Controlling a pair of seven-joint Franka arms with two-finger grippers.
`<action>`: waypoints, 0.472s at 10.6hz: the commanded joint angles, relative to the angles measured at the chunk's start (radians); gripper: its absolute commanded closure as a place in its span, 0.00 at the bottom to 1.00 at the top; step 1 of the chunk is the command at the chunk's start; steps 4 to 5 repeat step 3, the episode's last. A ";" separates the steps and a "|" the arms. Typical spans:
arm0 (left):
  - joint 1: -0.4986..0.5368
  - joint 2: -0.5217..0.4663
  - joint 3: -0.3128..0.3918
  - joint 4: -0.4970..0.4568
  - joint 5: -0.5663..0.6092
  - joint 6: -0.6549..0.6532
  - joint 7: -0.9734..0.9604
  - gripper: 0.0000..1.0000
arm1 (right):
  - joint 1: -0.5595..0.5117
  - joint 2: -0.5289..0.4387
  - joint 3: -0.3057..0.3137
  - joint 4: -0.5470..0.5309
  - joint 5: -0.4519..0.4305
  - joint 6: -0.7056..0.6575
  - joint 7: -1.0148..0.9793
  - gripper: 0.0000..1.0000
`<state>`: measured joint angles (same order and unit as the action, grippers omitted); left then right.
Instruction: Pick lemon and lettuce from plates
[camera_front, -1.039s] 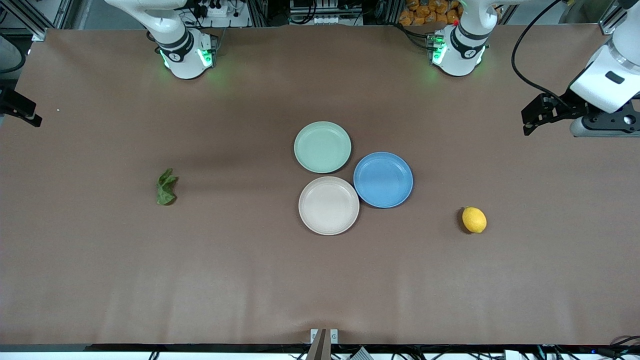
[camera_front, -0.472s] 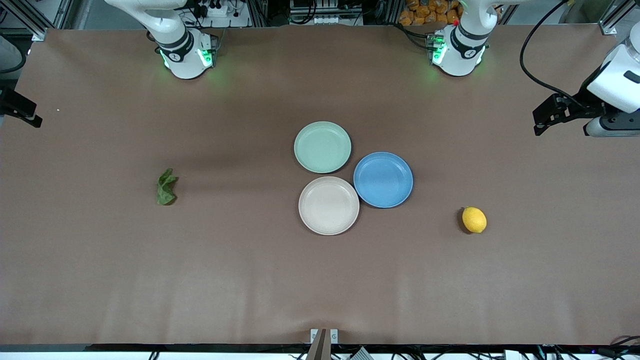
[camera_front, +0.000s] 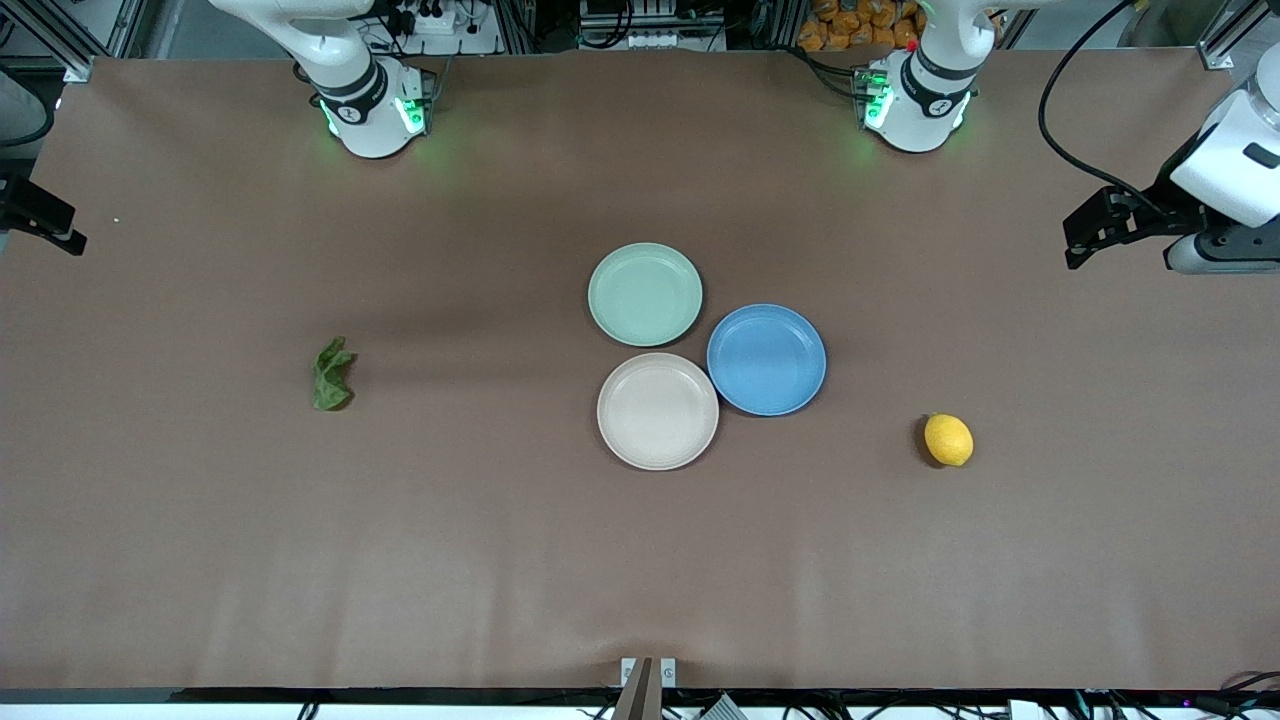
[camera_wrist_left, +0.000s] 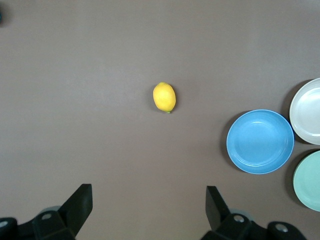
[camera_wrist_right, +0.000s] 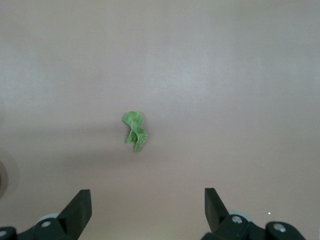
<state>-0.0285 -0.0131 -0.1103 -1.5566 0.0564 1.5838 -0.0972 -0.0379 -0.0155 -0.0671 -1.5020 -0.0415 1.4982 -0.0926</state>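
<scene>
The lemon (camera_front: 948, 440) lies bare on the table (camera_front: 500, 560) toward the left arm's end, well apart from the plates and a little nearer the front edge than they are. The lettuce (camera_front: 332, 374) lies on the table toward the right arm's end, also well clear of the plates. The mint plate (camera_front: 645, 294), the cream plate (camera_front: 657, 411) and the blue plate (camera_front: 766, 359) sit bunched at the table's middle, all three with nothing in them (so the picking off the plates looks done already).

The step in hand seems to be the pull-away at the close. The left hand (camera_front: 1085, 232) hangs high over the table at the left arm's end, its fingers (camera_wrist_left: 79, 205) spread wide and holding nothing. The right hand (camera_wrist_right: 147, 212) is up above the lettuce, likewise wide and unloaded; the front view shows only a dark bit of it at that end's edge. Little seems left beyond parking both arms.

Against a second ago, the left hand has drawn outward toward that end edge; lemon, lettuce and plates have not shifted.
</scene>
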 joint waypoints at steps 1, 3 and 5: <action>0.004 0.001 0.003 0.007 -0.020 -0.036 0.028 0.00 | 0.009 -0.003 -0.008 0.003 0.020 -0.001 -0.013 0.00; 0.004 0.001 0.003 0.007 -0.020 -0.045 0.028 0.00 | 0.009 -0.001 -0.008 0.002 0.019 -0.001 -0.013 0.00; 0.004 0.001 0.003 0.007 -0.020 -0.045 0.028 0.00 | 0.009 -0.001 -0.008 0.002 0.019 -0.001 -0.013 0.00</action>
